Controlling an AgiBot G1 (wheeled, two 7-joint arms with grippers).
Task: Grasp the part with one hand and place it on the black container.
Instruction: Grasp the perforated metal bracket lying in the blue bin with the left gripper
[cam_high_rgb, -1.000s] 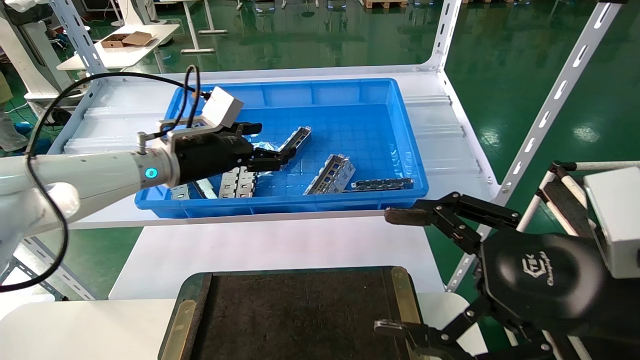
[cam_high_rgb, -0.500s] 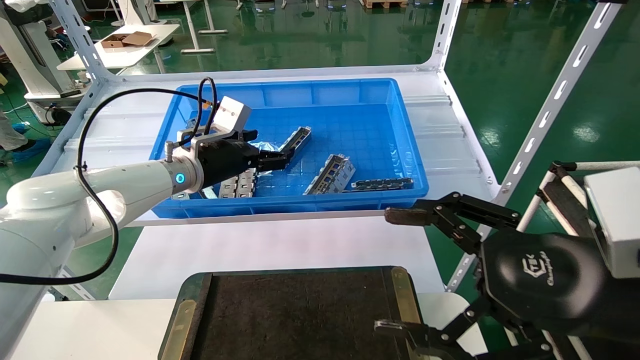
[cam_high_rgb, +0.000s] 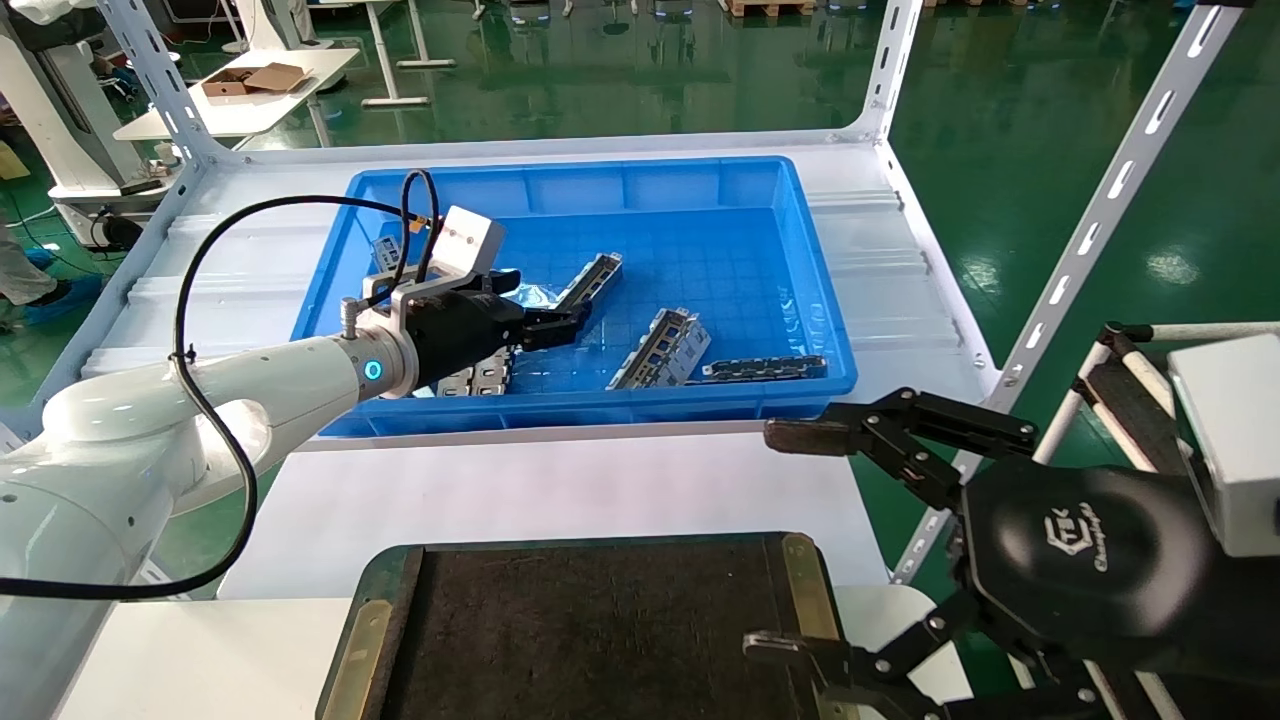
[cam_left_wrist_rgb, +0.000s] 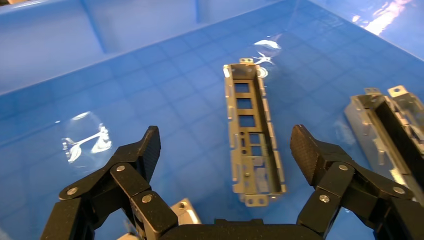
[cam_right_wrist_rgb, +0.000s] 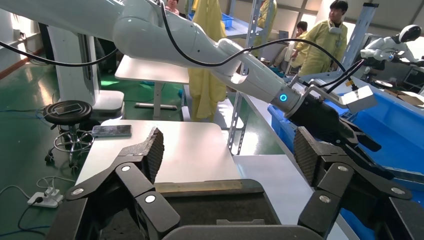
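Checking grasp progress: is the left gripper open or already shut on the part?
Open. In the left wrist view the left gripper has its fingers spread on either side of the part, which lies flat on the blue bin floor, untouched.

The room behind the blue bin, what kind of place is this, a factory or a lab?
Probably a factory floor or robot test hall: a glossy green floor, slotted metal racking, a blue bin of stamped metal parts, and people in yellow work coats. The left gripper hangs open inside the bin.
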